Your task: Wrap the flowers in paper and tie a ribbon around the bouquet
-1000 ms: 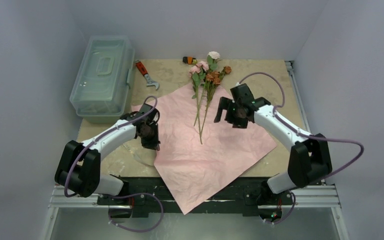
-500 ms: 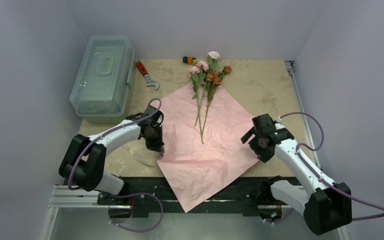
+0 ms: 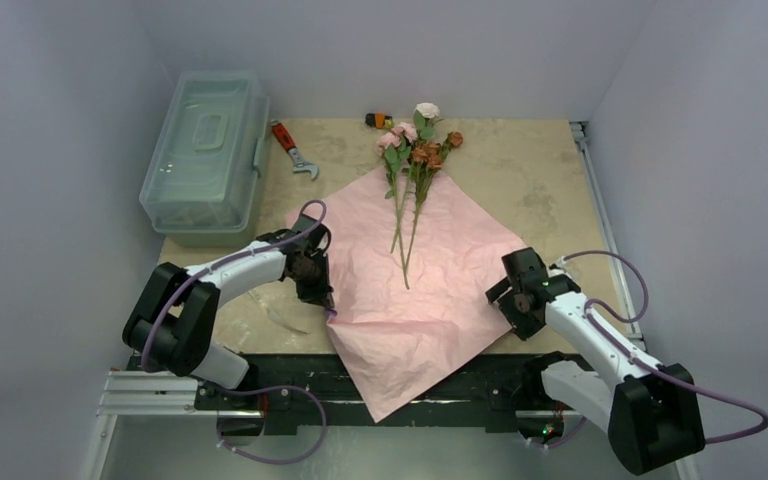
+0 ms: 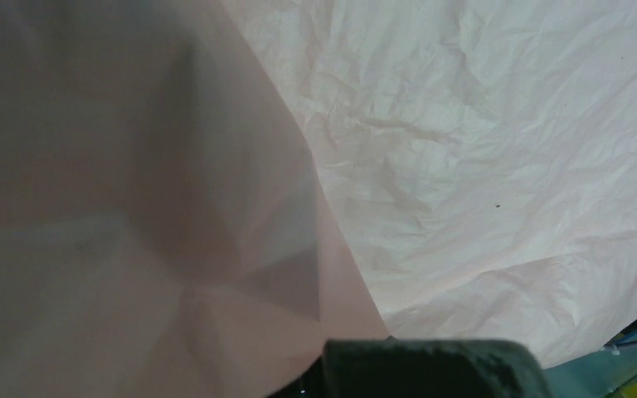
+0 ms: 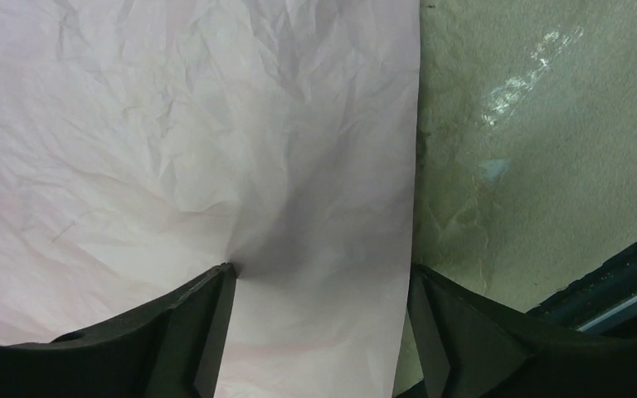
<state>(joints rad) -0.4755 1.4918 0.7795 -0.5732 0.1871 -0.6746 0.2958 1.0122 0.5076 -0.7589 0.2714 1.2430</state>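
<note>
Paper (image 3: 410,300) lies pink side up on the table (image 3: 530,170). My left end effector (image 3: 322,295) is clamped tight on its left edge, where the sheet lifts and drapes across my left wrist camera. My right end effector (image 5: 322,274) stands wide, gripping nothing, one finger over the sheet and the other at its right edge. Flowers (image 3: 407,190) lie well beyond both end effectors, stems on the paper, blooms past its far corner.
</note>
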